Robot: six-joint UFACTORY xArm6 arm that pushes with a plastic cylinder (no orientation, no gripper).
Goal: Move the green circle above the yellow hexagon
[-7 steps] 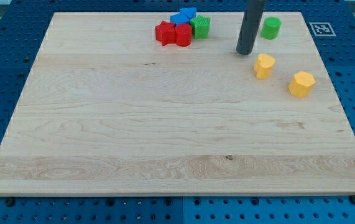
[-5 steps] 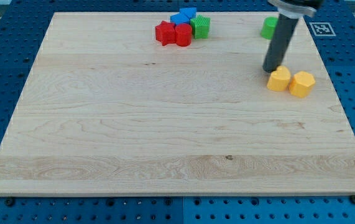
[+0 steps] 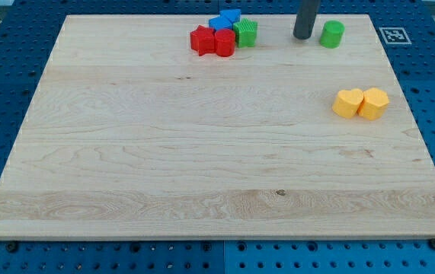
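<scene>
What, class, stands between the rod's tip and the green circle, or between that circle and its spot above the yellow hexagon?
Nothing visible: my tip sits just left of the green circle, bare board between. The yellow hexagon lies lower right.

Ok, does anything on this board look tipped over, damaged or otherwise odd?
Nothing stands out. The green circle sits flat near the view's top, with my tip just to its left. The two yellow blocks touch side by side, and the red, blue and green cluster looks undamaged.

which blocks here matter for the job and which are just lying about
In the job:
green circle, just right of my tip
yellow hexagon

Lying about:
yellow heart, touching the hexagon
red blocks
blue blocks
green block
</scene>
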